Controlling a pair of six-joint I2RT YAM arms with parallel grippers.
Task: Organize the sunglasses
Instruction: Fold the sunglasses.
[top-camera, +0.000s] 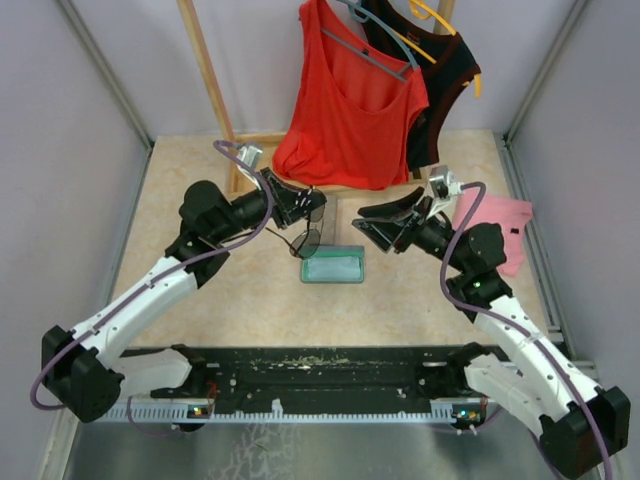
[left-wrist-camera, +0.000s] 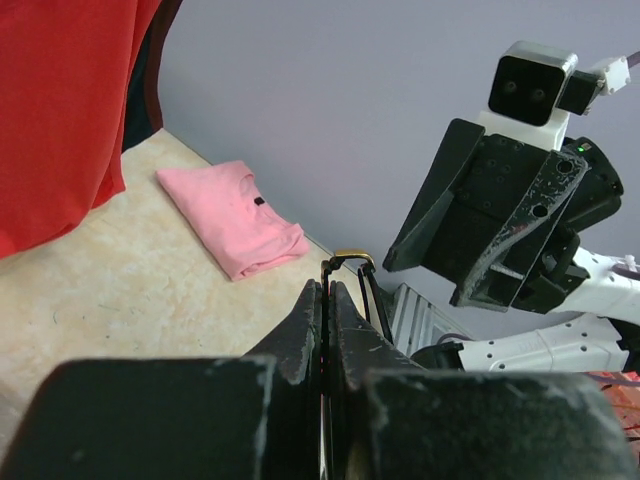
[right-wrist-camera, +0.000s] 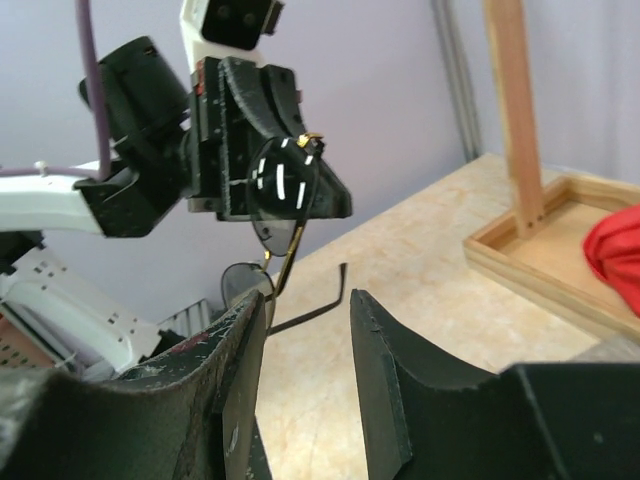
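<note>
My left gripper (top-camera: 300, 207) is shut on one pair of sunglasses (top-camera: 311, 232) and holds it above the table's middle. The pair hangs down with one slim arm swung open. In the left wrist view the fingers (left-wrist-camera: 310, 320) pinch the thin frame, and the gold hinge corner sticks out past them. My right gripper (top-camera: 385, 228) is open and empty, just right of the pair and facing it. In the right wrist view the sunglasses (right-wrist-camera: 278, 190) hang just beyond my open right gripper (right-wrist-camera: 305, 300). I see no second pair.
A flat teal rectangle (top-camera: 333, 267) lies on the table under the sunglasses. A folded pink cloth (top-camera: 497, 225) lies at the right, also in the left wrist view (left-wrist-camera: 235, 215). A red top (top-camera: 350, 110) and a black top hang over a wooden rack base (top-camera: 255, 145) at the back.
</note>
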